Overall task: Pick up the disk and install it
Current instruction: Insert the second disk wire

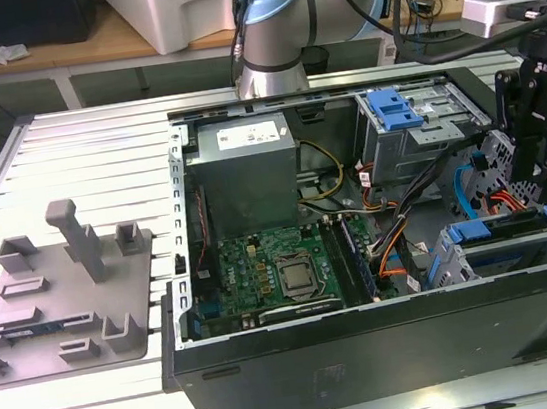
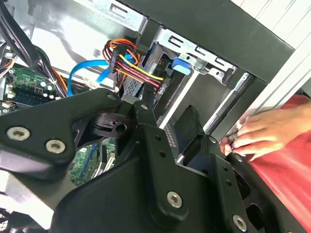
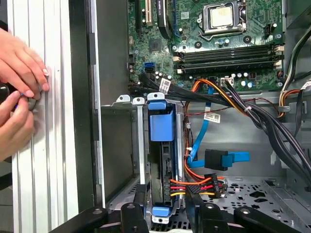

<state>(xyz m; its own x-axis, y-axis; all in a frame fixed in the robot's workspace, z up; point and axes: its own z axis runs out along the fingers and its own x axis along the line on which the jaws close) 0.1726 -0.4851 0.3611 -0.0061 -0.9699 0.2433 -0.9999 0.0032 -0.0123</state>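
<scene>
Hovering arm: its base joints stand behind the open computer case in the exterior view. The wrist comes down over the case's corner on the exterior view's right, tool pointing down into the case.
Disk: sits on edge in a slot of the grey drive cage, inside the case near its front wall, clipped in its blue carrier.
Disk axis: long side runs across the exterior view's left to right. One blue-capped end faces the motherboard; the other lies under the tool.
End effector: black fingers apart, one on each side of the disk's nearer end. They grip nothing; whether they touch the carrier I cannot tell.
Cables: a red, yellow and black bundle ends at a black plug just beside the disk's nearer end. A blue ribbon cable loops beside it.
Hands: a person's two hands rest on the slatted counter just outside the case wall, pinching something small and dark.
Second cage: further back in the case, with a blue latch on top.
Power supply: a grey box at the case's rear.
Grey fixture tray: lies on the counter, well apart on the exterior view's left.
</scene>
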